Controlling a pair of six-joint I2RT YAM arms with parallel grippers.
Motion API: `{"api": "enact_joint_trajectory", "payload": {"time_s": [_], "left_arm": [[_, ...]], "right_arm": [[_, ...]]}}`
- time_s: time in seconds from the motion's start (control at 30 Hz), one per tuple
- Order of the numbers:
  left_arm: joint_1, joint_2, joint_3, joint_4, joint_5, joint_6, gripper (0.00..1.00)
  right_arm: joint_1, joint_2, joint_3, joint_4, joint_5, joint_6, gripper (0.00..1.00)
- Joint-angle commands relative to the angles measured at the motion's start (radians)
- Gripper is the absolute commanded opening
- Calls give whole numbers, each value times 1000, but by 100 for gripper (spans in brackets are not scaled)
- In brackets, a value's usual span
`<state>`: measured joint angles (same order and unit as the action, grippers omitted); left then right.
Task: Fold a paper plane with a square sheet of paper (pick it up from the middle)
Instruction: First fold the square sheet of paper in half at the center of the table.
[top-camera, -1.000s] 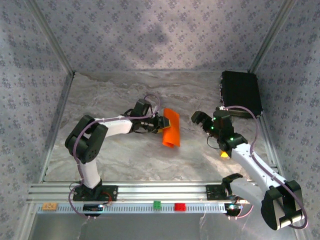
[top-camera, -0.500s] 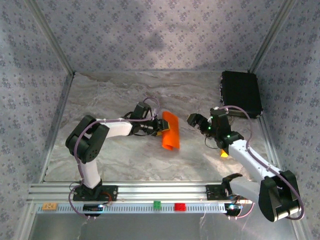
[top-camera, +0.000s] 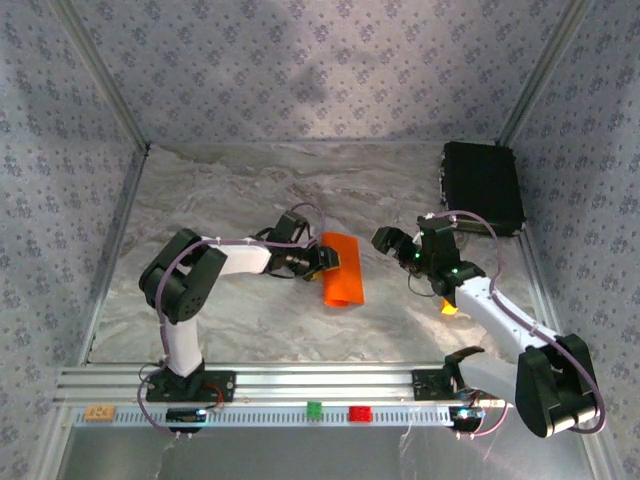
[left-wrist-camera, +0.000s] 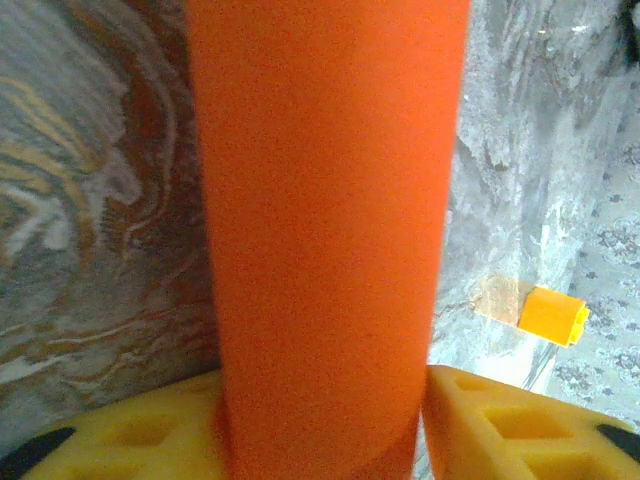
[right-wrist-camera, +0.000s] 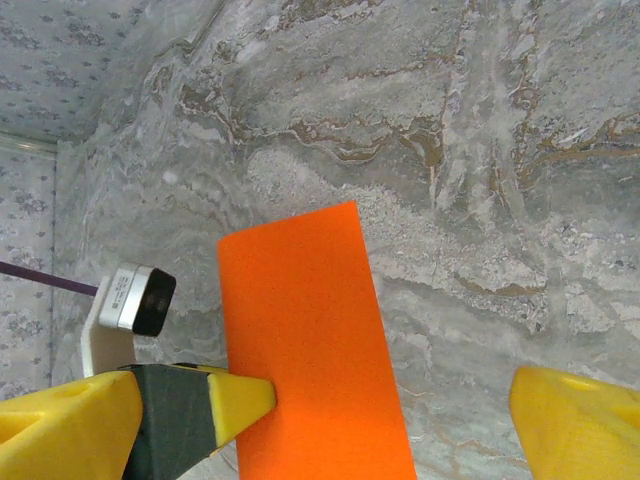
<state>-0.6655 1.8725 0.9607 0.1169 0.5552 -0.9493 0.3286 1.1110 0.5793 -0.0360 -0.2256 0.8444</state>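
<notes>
Item: square sheet of paper (top-camera: 343, 270), bright orange and plain. We see it as a long rectangle on the marbled table (top-camera: 230, 190), lying between the two grippers.

Left gripper (top-camera: 318, 258): at the sheet's left long edge. In its wrist view the orange paper runs straight out ahead between the two yellow fingers (left-wrist-camera: 130, 435), reaching both of them. We cannot tell whether the jaws pinch it or merely flank it.

Right gripper (right-wrist-camera: 395, 400): jaws spread wide and holding nothing, off the sheet's right side. In its wrist view the tip of one of the left gripper's fingers overlaps the sheet's edge, and its own right finger stands well apart over bare marble.

Small yellow-orange block (left-wrist-camera: 552, 315): on the table ahead and to the right of the left gripper, near the right arm's forearm.

Black box (top-camera: 483, 185): behind the right gripper, at the far right of the table.

Red block (top-camera: 359, 412) and green block (top-camera: 314, 408): on the near rail between the arm bases, well apart from both grippers.
</notes>
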Motion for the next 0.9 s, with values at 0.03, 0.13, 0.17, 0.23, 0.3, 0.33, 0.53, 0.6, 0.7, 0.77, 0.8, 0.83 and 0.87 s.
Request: {"api": "enact_joint_trajectory", "payload": {"time_s": [0.03,0.13,0.17,0.23,0.3,0.33,0.53,0.6,0.7,0.77,0.8,0.83,0.87], "left_arm": [[-4,-21,29,-145,-96,84,57],[-5,-40,44,-195,-125,120,64],[-5,-45,51,-211,-134,132,65],[-4,-54,62,-243,-153,151,65],[-5,-62,72,-269,-170,168,65],[-4,-68,75,-276,-177,176,66],[7,-81,82,-293,-177,201,61],[15,-84,78,-290,-171,205,57],[27,-85,73,-292,-156,222,54],[34,-84,71,-301,-146,228,51],[37,-85,67,-300,-146,230,50],[40,-86,61,-296,-143,232,49],[45,-85,58,-295,-136,234,49]], "right_arm": [[-1,19,10,5,-17,-8,96],[1,28,15,10,-21,-12,97],[2,31,17,13,-21,-11,97],[4,39,20,18,-20,-12,97],[6,49,22,23,-22,-13,97],[6,54,25,25,-23,-10,97],[16,98,33,41,-29,-2,97],[18,113,40,39,-32,-1,97],[24,135,55,41,-34,-2,97],[30,149,62,39,-36,-2,97],[33,155,64,40,-35,-3,97],[35,161,65,40,-36,-1,97],[37,165,67,39,-35,0,97]]}}
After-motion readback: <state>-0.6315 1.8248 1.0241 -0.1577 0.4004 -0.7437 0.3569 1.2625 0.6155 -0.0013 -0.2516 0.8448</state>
